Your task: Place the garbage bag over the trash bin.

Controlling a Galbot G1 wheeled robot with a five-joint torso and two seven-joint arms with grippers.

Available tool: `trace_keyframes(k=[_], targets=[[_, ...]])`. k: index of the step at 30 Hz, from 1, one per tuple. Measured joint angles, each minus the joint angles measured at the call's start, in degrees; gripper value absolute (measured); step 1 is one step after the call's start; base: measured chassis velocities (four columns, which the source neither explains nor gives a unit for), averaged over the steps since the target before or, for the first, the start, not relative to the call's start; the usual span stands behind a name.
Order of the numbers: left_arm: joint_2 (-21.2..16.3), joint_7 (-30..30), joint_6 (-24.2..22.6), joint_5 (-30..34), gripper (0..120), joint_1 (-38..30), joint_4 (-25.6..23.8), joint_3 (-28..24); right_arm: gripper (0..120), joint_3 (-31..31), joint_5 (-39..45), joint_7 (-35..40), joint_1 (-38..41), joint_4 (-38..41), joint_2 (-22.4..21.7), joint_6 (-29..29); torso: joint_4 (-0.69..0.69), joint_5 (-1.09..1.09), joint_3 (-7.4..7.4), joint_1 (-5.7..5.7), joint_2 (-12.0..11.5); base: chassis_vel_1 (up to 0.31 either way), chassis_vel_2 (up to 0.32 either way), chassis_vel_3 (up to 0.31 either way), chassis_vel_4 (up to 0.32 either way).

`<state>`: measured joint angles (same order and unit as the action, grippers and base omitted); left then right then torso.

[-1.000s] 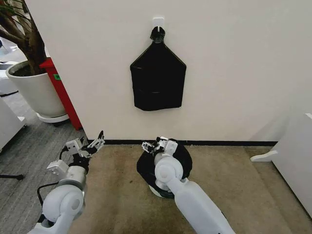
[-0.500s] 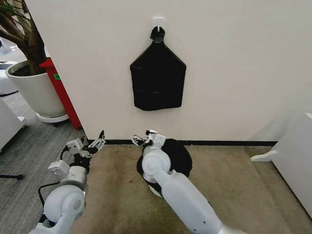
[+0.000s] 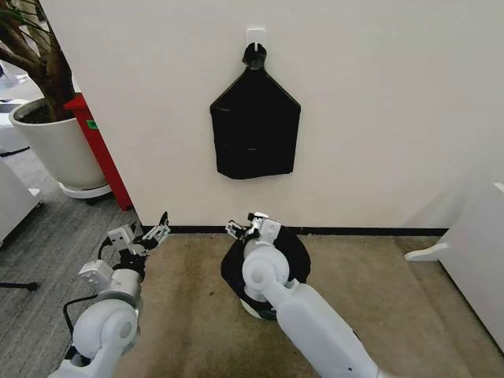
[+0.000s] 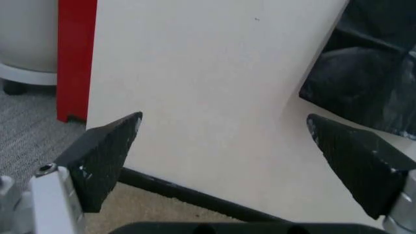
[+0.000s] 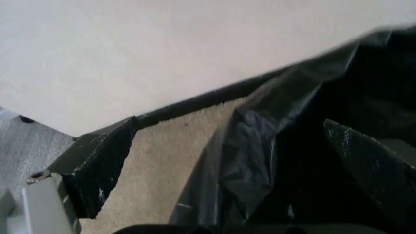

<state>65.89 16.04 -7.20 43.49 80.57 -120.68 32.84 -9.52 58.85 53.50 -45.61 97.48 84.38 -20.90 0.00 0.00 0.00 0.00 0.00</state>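
The black garbage bag (image 3: 293, 253) is draped over the trash bin, whose white lower part (image 3: 253, 308) shows beneath it on the floor by the wall. My right gripper (image 3: 246, 227) hovers open at the bag's far-left edge, near the baseboard. In the right wrist view its two dark fingers (image 5: 97, 163) stand wide apart, with crinkled glossy bag plastic (image 5: 286, 151) behind them and nothing pinched between them. My left gripper (image 3: 150, 234) is open and empty, off to the left above the carpet. In its wrist view the fingertips (image 4: 107, 148) frame bare wall.
A flat black bundle of bags (image 3: 254, 130) hangs from a wall hook above the bin. A large white plant pot (image 3: 59, 146) and a red stand (image 3: 98, 142) are at the left. White furniture (image 3: 476, 252) stands at the right. Tan carpet (image 3: 378, 307) surrounds the bin.
My right gripper swung left along the bag's edge, then came back right to near where it was. The left arm has not moved.
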Motion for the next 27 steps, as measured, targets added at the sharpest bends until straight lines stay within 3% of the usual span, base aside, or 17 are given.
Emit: trace_keyframes(k=[18, 27], targets=[[0.13, -0.11, 0.15, 0.05, 100, -0.42, 0.5, -0.14, 100, 0.8, 1.79, -1.17, 3.25, -5.78, 5.92, 0.61, 0.01, -0.01, 0.0, 0.0, 0.0, 0.0, 0.0, 0.0, 0.0], [0.47, -0.36, 0.53, -0.24, 100, -0.31, 0.6, -0.14, 100, -0.1, 0.37, -0.74, 3.66, -6.73, 6.74, 0.53, 0.01, -0.01, 0.0, 0.0, 0.0, 0.0, 0.0, 0.0, 0.0]])
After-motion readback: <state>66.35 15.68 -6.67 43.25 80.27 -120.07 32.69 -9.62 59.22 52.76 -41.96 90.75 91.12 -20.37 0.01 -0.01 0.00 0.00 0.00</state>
